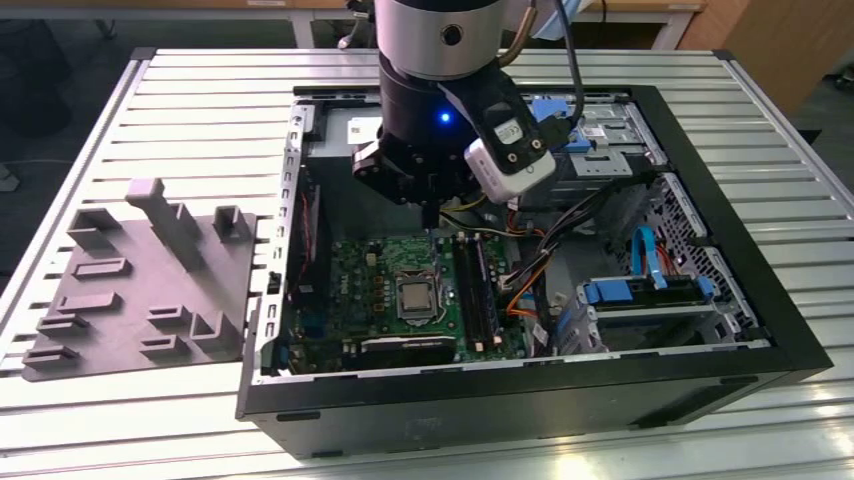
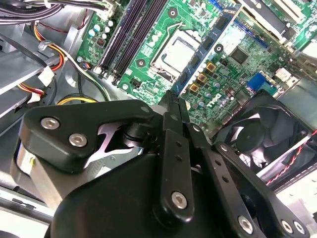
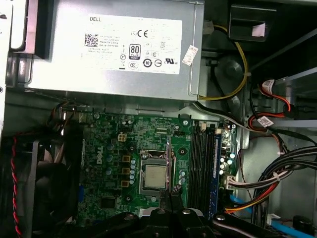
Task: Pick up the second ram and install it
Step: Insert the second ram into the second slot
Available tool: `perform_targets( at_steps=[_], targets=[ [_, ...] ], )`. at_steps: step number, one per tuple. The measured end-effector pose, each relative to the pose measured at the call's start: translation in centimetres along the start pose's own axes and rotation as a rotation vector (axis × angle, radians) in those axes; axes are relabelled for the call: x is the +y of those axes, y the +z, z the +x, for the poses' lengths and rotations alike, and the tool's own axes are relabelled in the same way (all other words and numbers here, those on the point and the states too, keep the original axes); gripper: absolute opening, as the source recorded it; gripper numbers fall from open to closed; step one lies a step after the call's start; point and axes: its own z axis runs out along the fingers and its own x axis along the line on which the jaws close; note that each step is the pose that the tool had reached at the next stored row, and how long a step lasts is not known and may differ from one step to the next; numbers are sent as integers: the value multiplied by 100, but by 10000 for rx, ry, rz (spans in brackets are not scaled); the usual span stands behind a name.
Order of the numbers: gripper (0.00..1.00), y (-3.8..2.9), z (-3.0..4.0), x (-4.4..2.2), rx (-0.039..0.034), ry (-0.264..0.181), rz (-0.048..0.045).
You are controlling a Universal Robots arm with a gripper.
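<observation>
Exterior view, read from its left to its right. A grey plastic tray with raised blocks [image 1: 147, 290] lies on the slatted aluminium table [image 1: 200, 100], just beside the open black computer case [image 1: 534, 400].

Inside the case is a large green motherboard [image 1: 387, 275] with a square silver chip [image 1: 416, 297]. The black two-finger gripper [image 1: 430, 218] hangs over the board's far edge without touching it. Its fingers are pressed together with the second ram between them, as the second wrist view [image 2: 172, 98] also shows.

The second ram, a thin dark stick [image 1: 478, 285], is held above the board, not yet seated in the memory slots along the board's edge toward the exterior view's right. The first wrist view shows dark strips there [image 3: 200, 168].

Further right comes a bundle of orange, yellow and black wires [image 1: 527, 275], then the blue-fronted drive bays [image 1: 627, 292].
</observation>
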Motion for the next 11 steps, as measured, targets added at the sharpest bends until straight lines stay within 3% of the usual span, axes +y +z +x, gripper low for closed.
perform_targets(
  at_steps=[11],
  targets=[
    [11, 8, -33, -2, -5, 177, 4]
  ],
)
